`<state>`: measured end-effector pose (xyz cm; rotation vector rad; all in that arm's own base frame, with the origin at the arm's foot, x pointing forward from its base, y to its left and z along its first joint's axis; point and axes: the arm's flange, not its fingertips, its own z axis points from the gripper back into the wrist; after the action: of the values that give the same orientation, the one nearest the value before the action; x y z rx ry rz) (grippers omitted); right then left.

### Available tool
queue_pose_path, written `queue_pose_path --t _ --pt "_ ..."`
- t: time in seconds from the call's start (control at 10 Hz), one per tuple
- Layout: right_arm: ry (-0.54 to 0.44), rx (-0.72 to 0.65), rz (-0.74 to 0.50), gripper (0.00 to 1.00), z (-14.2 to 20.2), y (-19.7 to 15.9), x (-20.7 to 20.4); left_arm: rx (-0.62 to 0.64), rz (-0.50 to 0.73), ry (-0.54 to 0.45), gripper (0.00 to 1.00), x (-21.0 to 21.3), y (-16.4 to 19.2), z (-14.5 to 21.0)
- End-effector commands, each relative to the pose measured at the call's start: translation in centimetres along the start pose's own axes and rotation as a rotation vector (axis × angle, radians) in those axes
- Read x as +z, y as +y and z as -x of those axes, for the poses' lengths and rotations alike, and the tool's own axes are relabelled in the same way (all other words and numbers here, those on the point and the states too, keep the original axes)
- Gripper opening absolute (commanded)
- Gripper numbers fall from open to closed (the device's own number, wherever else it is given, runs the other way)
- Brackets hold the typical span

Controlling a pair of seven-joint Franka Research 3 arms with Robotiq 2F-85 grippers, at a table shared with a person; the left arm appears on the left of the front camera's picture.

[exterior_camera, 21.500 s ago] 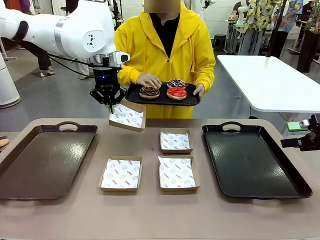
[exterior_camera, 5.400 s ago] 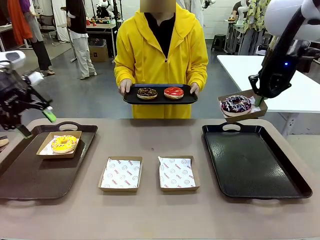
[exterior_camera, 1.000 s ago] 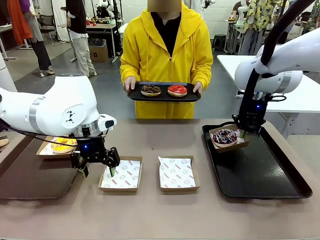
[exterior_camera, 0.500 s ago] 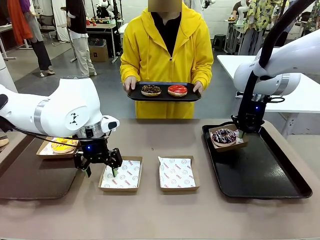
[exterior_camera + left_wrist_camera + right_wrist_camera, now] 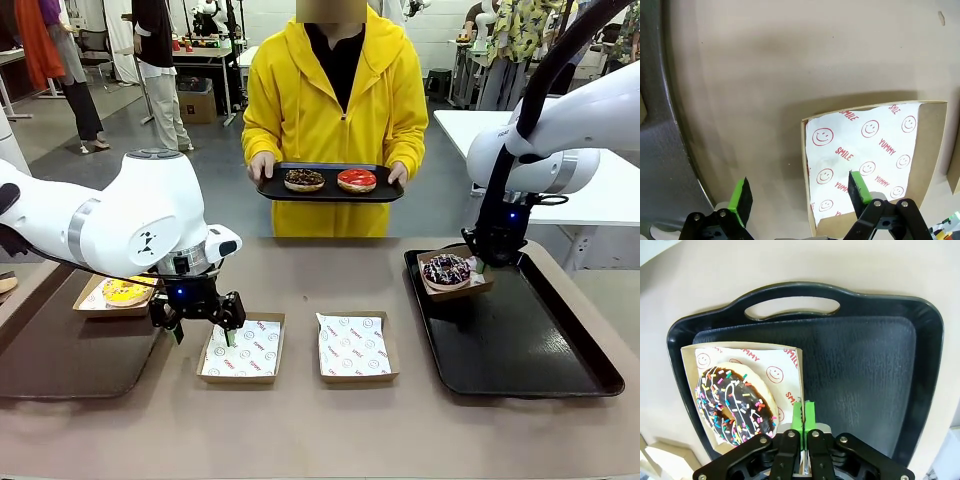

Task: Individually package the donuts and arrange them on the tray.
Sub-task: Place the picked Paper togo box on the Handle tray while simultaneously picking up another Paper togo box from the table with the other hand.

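Presently we note the left gripper (image 5: 201, 329) low over the beige table (image 5: 300, 430), jaws spread wide, nothing between them. In the left wrist view it straddles the side wall of an empty square brown cardboard box lined with smiley-printed white paper (image 5: 865, 160): one green pad (image 5: 742, 195) hangs over bare table, the other over the paper. Whether either pad touches, we cannot tell. A second empty lined box (image 5: 353, 347) lies just beside the first, toward the right.

The right gripper (image 5: 481, 264) is clamped tight on the side wall of a third lined box (image 5: 458, 287), pads pressed together on the cardboard edge. In that box sits the dark-iced ring donut with coloured sprinkles (image 5: 447, 269). The box is slightly tilted at the far left corner of the large black handled tray (image 5: 520, 340); resting or just above, we cannot say.

The yellow-iced ring donut (image 5: 125, 291) lies in its own lined box on the dark brown tray (image 5: 60, 350) at the left, partly behind the left arm.

A person in a yellow hooded top (image 5: 330, 90) stands at the far side, both hands holding a small black tray (image 5: 330, 197). On it, side by side: the chocolate ring donut with sprinkles (image 5: 304, 179) and the glossy red ring donut (image 5: 356, 179).
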<state>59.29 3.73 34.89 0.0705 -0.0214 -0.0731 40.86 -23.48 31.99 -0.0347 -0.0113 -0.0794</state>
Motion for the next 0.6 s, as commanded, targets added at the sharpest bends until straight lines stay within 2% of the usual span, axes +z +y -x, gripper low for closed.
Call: queue_pose_path --t 0.0,0.3,0.4,0.5 --pt "-0.022 -0.017 0.004 0.02 0.34 -0.07 -0.48 0.027 -0.033 -0.036 1.00 -0.28 -0.58 0.40" --pt "-0.024 -0.017 0.007 0.02 0.35 -0.18 -0.57 0.024 -0.035 -0.034 1.00 -0.31 -0.66 0.35" --pt "-0.019 -0.010 0.001 0.12 0.36 -0.19 -0.57 0.017 -0.029 -0.030 1.00 -0.28 -0.71 0.35" --pt "-0.016 -0.004 -0.006 0.62 0.37 -0.23 -0.56 0.014 -0.018 -0.023 0.40 -0.21 -0.72 0.30"
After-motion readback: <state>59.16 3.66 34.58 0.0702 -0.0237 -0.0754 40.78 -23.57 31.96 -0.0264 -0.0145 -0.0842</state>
